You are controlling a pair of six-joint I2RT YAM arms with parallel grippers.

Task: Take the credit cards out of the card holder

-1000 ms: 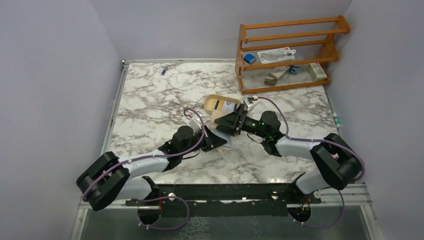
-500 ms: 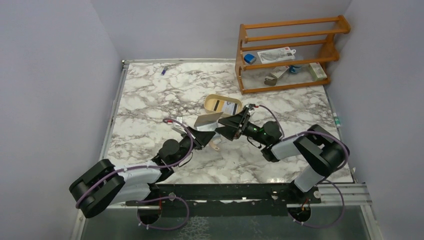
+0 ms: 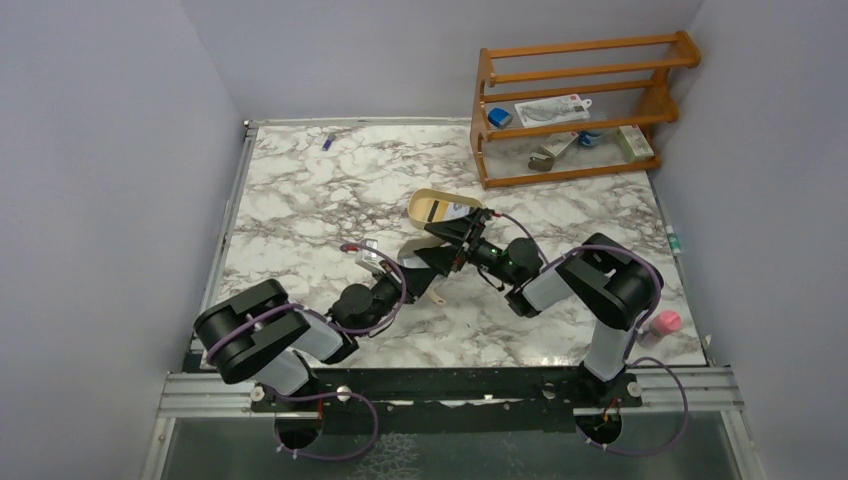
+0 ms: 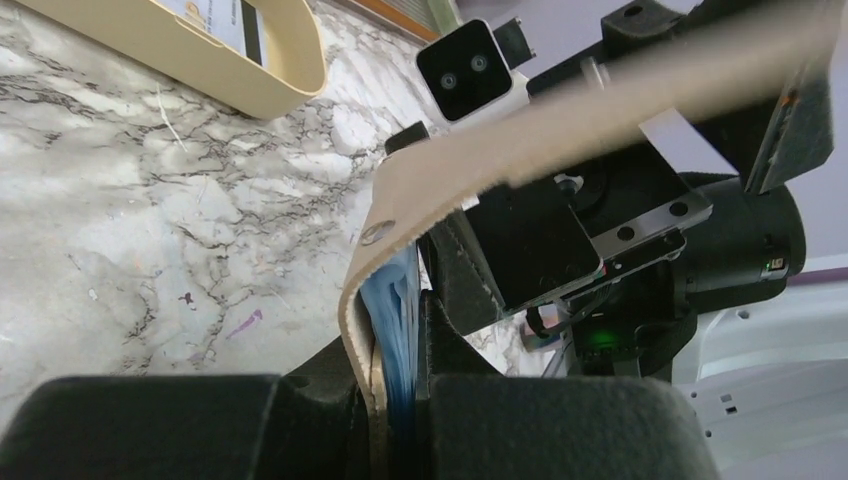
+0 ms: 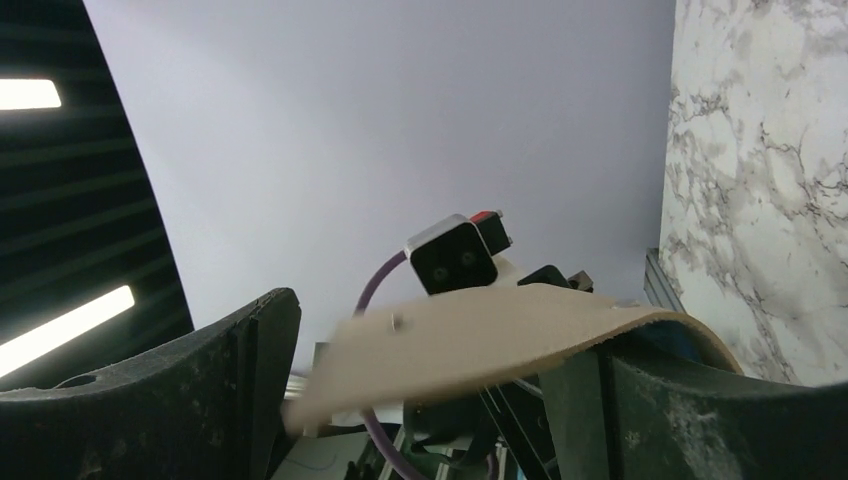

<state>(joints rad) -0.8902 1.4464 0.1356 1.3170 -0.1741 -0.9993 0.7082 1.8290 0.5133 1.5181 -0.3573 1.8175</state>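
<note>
The tan card holder hangs in the air between both grippers at the table's middle. My left gripper is shut on its folded lower edge. In the left wrist view the holder bends open, and the pale blue plastic sleeves show edge-on, pinched inside it between the jaws of the left gripper. My right gripper faces the left one. In the right wrist view its jaws stand wide apart around the holder's loose flap, which rests on the right finger. The right gripper is open.
A larger oval tan tray with a printed card in it lies just behind the grippers; it also shows in the left wrist view. A wooden rack stands at the back right. A pink object sits at the front right.
Both arms drew their elbows inward. The card holder stayed up off the table and its flap swung open toward the right gripper.
</note>
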